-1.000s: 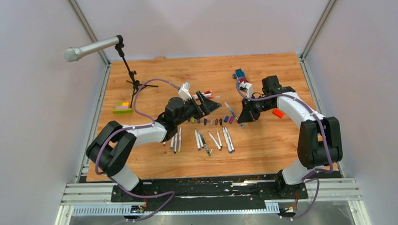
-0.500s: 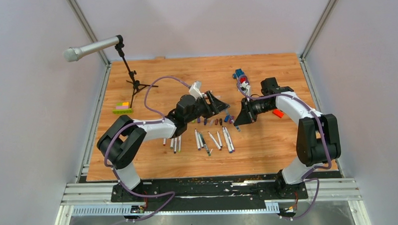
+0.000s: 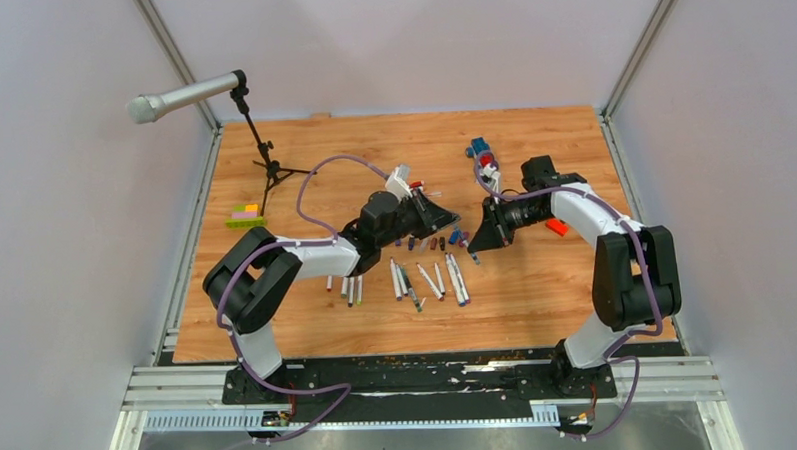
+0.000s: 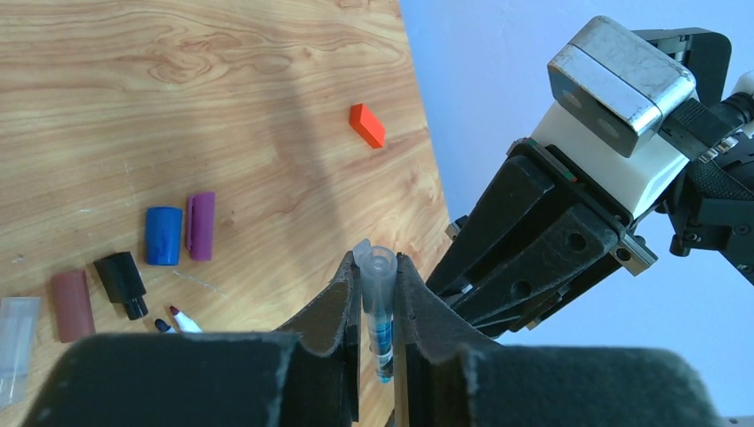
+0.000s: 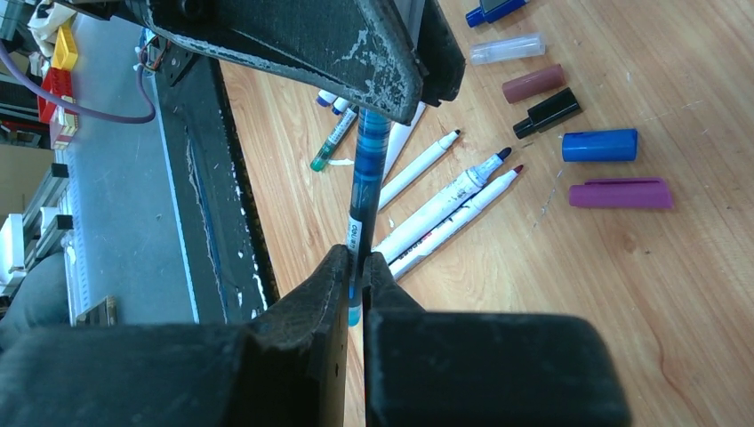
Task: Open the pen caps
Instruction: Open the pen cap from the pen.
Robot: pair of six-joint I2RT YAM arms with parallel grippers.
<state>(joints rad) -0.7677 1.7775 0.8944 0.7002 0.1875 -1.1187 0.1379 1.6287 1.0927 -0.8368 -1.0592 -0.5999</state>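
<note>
Walled wooden worktop point(image 3: 371, 136)
Pale lilac walls point(image 3: 418, 44) enclose the wood-grain surface; a microphone stand point(image 3: 257, 140) occupies its far left corner.

Capped blue pen point(image 5: 366, 178) aloft, loose caps point(image 5: 599, 145) below

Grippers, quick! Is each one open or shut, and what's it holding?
Left gripper: shut on the clear cap of the blue pen.
Right gripper: shut on the same pen's other end.

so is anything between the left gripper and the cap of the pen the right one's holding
Nothing visible does. The left gripper sits on both sides of the clear cap, touching it, while the right gripper clamps the blue pen by its barrel.
</note>
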